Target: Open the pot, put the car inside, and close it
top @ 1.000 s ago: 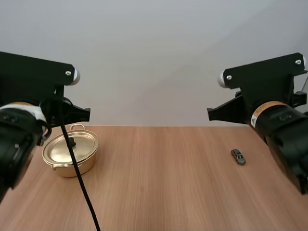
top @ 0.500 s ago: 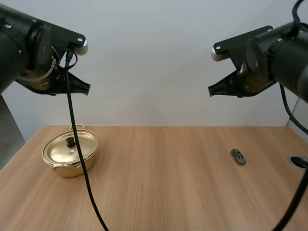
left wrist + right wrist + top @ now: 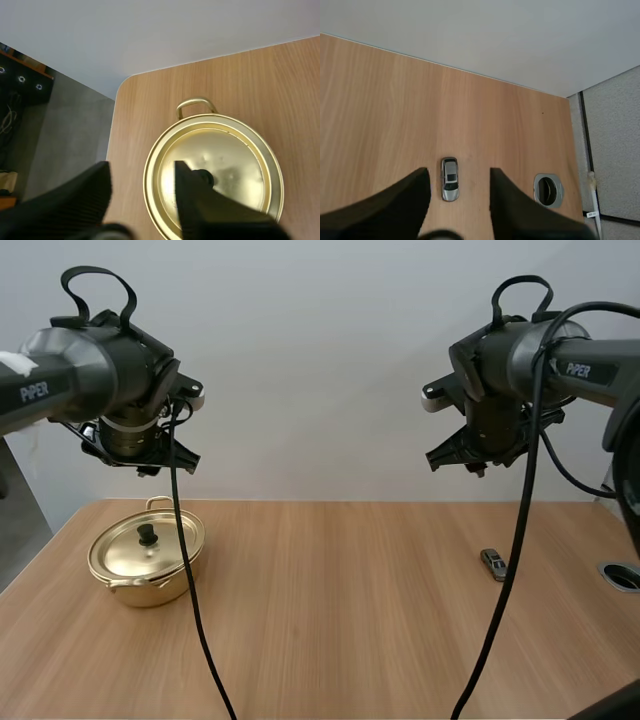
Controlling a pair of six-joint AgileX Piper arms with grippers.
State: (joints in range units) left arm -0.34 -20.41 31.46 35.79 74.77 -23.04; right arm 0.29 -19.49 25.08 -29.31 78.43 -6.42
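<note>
You see the gold pot (image 3: pixel 160 587) on the wooden table (image 3: pixel 330 630). Its lid (image 3: pixel 232 167) is on, with a little black knob (image 3: pixel 147 533) on top. Your left gripper (image 3: pixel 141 169) hangs high above the pot and touches nothing. Its two black fingers (image 3: pixel 75 200) stand wide apart, with nothing held between them. From the left wrist camera you look down past them at the lid, and one finger hides part of the knob. The small grey car (image 3: pixel 493 564) lies flat on the table, far from the pot, off to the pot's right. Your right gripper (image 3: pixel 458 174) hangs high above the car, far from the pot too. Its fingers are wide apart as well and hold nothing. A round hole (image 3: pixel 547 189) in the table sits near the car, on the side away from the pot.
</note>
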